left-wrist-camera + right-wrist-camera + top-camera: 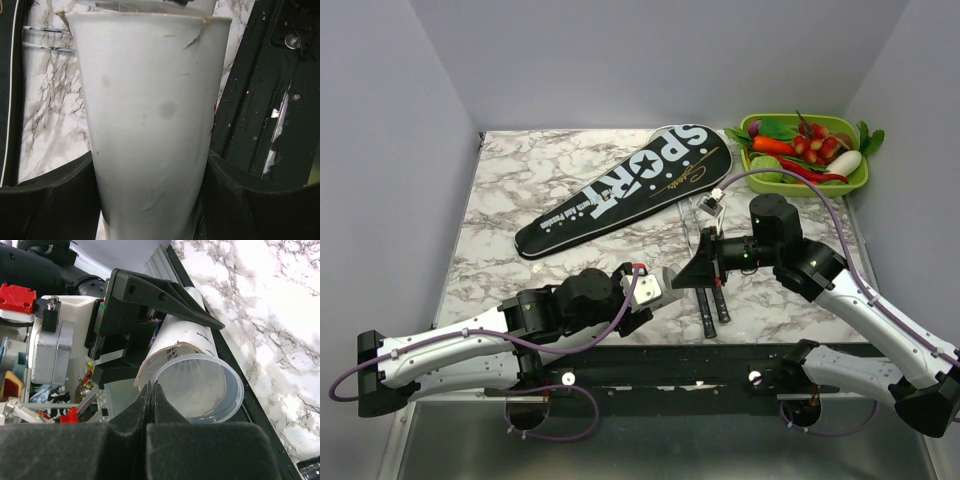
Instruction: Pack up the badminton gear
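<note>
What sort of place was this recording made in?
Likely a robotics lab test cell: plain walls box in a marble-patterned table, two arms sit bolted at its near edge, and toy vegetables fill a green tray.

Left wrist view: a white tube point(150, 125), its top rim torn, fills the middle of the frame. The two black fingers point(50, 200) of the left gripper point(150, 200) clamp it at the bottom edge. A clear cap point(150, 6) shows at its far end, along the top. At upper left, two thin silvery shafts point(45, 30) cross the marble tabletop point(55, 125). A black cover point(7, 100) edges the far left, and a scuffed black rail point(260, 100) runs down the right.
</note>
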Motion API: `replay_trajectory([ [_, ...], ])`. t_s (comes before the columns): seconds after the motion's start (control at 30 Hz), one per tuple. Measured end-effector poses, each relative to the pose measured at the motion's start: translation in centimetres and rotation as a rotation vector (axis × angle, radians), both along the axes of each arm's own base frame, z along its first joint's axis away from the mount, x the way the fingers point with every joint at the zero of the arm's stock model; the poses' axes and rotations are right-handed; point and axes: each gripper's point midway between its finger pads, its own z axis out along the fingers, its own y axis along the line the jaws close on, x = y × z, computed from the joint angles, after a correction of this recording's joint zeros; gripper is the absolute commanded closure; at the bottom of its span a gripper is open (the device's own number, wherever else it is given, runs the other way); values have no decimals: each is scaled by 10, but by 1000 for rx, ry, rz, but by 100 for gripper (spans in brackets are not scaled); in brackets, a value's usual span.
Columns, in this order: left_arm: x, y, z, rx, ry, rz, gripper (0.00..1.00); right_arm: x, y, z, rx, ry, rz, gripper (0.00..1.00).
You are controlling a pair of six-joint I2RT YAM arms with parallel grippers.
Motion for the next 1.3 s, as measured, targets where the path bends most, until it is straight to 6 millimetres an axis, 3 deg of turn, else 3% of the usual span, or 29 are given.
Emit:
replay_trajectory([
  [0.53, 0, 0, 0, 0, 0, 0, 100, 1, 16, -3, -2, 11, 33, 96],
  [1.3, 0, -1, 0, 0, 0, 0, 100, -3, 11, 9, 4, -33, 32, 96],
])
